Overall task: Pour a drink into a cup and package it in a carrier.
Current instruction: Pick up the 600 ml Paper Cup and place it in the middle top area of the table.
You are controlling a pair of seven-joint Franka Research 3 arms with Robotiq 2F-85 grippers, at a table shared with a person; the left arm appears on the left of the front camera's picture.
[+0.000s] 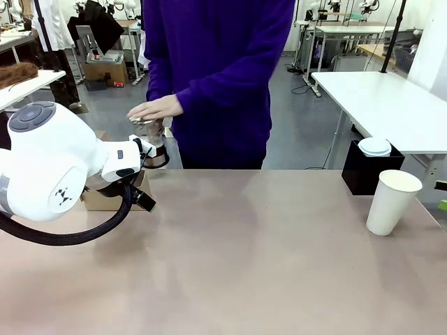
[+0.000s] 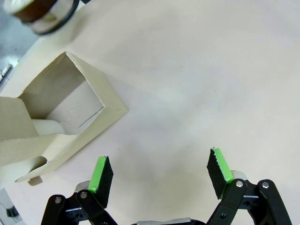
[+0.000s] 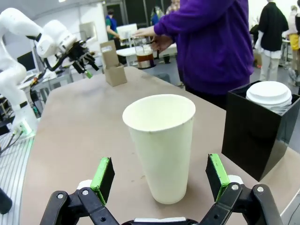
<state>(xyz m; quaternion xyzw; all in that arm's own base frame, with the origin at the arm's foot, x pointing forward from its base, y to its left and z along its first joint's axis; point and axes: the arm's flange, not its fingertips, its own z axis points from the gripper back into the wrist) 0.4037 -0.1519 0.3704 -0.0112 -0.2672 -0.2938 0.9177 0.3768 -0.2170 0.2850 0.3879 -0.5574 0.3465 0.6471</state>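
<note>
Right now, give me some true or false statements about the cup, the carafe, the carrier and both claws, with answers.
1. The white paper cup has a lid on. False: its top is open; the lids sit stacked in the black box.
2. The person's hand holds the glass carafe. True.
3. The left claw grips the cardboard carrier. False: it is open over bare table beside the carrier.
4. The right claw is open, with the cup upright ahead of it. True.
5. The cup stands in the carrier. False: it stands on the table, far from it.

white cup (image 3: 161, 145), brown carrier (image 3: 115, 75), black box (image 3: 253, 136)
</note>
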